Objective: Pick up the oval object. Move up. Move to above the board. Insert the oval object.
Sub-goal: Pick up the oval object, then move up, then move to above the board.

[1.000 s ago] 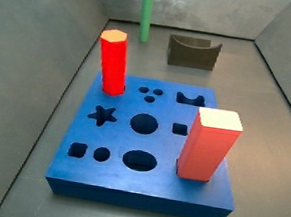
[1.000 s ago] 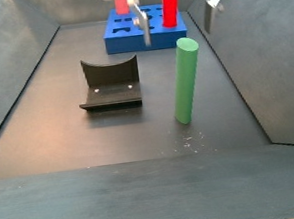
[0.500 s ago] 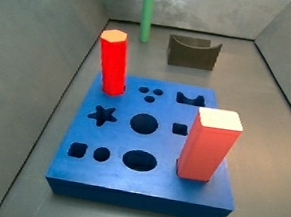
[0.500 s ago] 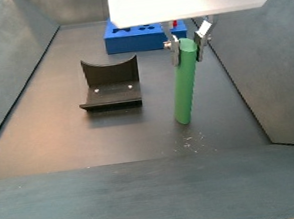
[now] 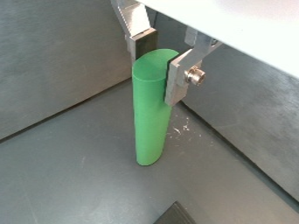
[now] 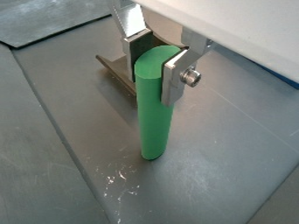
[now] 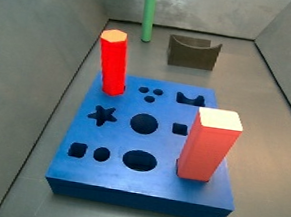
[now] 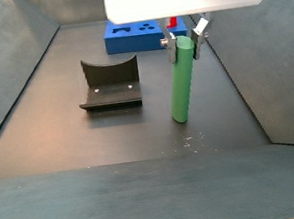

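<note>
The oval object, a tall green peg (image 8: 180,82), stands upright on the grey floor, its base still down. It shows in both wrist views (image 5: 146,114) (image 6: 155,114) and at the far end in a side view (image 7: 150,15). My gripper (image 8: 182,39) is over its top, with a silver finger on each side of the top end (image 5: 158,66) (image 6: 158,68), shut on it. The blue board (image 7: 113,172) with shaped holes lies apart from the peg, also seen behind the gripper (image 8: 125,36).
A red hexagonal peg (image 7: 112,61) and a red square block (image 7: 208,144) stand in the board. The dark fixture (image 8: 108,84) sits on the floor beside the green peg, also seen in other views (image 7: 192,52) (image 6: 114,68). Grey walls enclose the floor.
My gripper has come down from above onto the green peg's top, and its fingers now sit against the peg. The peg still stands in the same spot.
</note>
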